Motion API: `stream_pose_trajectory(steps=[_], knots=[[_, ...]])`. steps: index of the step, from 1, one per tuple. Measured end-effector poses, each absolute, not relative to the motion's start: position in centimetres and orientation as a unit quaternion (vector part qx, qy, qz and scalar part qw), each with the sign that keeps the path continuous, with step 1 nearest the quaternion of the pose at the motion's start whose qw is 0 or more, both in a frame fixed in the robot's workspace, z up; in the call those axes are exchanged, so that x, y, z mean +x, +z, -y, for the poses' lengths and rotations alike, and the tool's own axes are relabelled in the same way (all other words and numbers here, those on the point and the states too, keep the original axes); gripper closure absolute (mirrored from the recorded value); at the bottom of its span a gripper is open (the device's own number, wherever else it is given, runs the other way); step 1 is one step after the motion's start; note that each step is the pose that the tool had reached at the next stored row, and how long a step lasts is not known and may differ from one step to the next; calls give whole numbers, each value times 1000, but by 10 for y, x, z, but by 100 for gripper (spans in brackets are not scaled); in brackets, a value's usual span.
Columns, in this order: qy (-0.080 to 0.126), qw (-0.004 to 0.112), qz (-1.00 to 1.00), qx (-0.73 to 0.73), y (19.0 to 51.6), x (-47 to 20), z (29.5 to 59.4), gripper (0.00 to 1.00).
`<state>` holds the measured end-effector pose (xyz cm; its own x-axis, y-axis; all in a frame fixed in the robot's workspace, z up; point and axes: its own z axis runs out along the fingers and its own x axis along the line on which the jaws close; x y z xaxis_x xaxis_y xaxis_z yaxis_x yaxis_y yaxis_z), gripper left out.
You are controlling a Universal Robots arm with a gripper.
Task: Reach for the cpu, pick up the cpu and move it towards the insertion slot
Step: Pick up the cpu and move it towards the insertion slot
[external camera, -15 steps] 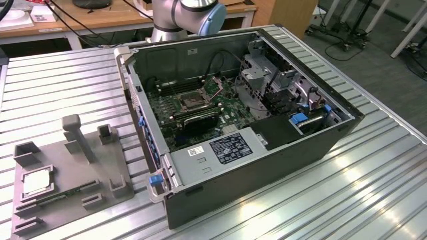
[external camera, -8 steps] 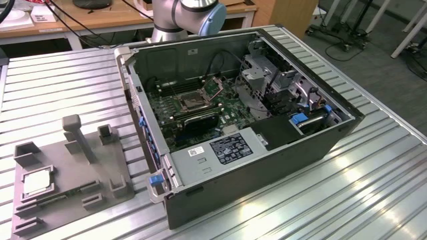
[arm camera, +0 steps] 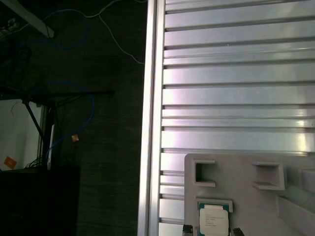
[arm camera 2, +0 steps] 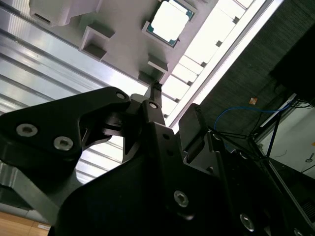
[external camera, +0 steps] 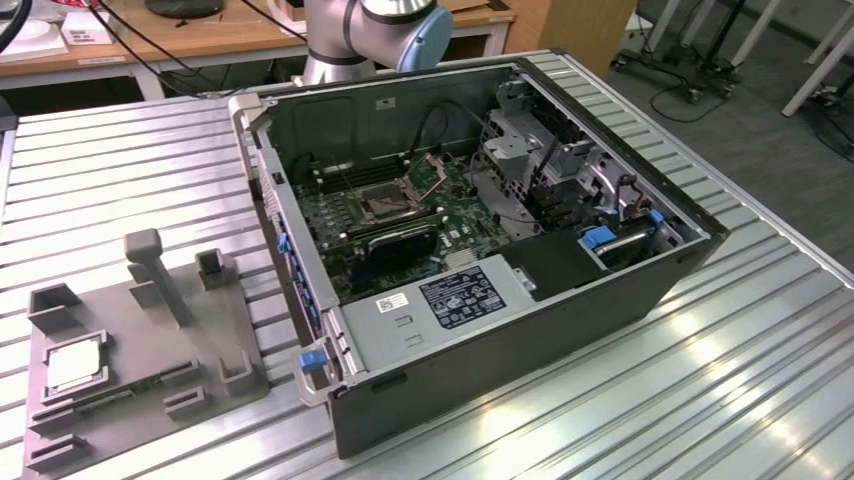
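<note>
— Largest first?
— Slatted metal table (external camera: 747, 380), bearing an open computer case (external camera: 561, 340) laid on its side, presumably so that the motherboard (external camera: 354, 235) faces up for work from above.
— And on that board?
— The insertion slot (external camera: 383, 203): square, metal-framed, dark in the middle. Well apart from it, at the exterior view's left, a grey tray (external camera: 147, 340) lying flat on the table.
— Holding the cpu (external camera: 74, 368)?
— Yes. Seated flat in a square recess of the tray, silvery lid up, probably kept there to sit square for a pick. Same cpu (arm camera 2: 170, 22) in both wrist views, not lifted.
— And the gripper (arm camera 2: 173, 105)?
— Above the tray, well clear of the cpu, not touching. Jaws spread, clasping nothing. In the first wrist view, fingertips (arm camera: 187, 229) to either side of the cpu (arm camera: 213, 219).
— Any writing?
— White label (external camera: 461, 297) on the grey cover inside the case, plus print on the cpu lid. None of it legible.
</note>
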<state>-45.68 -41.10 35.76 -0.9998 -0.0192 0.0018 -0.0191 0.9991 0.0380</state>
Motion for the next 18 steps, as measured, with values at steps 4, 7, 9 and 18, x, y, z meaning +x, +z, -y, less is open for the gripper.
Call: stream_pose_trajectory(steps=[4, 7, 9, 18], knots=[[-19, 1, 1000, 10, 357, -457, 411, 58], [-19, 1, 1000, 10, 356, -457, 411, 58], [-19, 1, 1000, 10, 356, -457, 411, 58], [-19, 1, 1000, 10, 354, -457, 411, 58]])
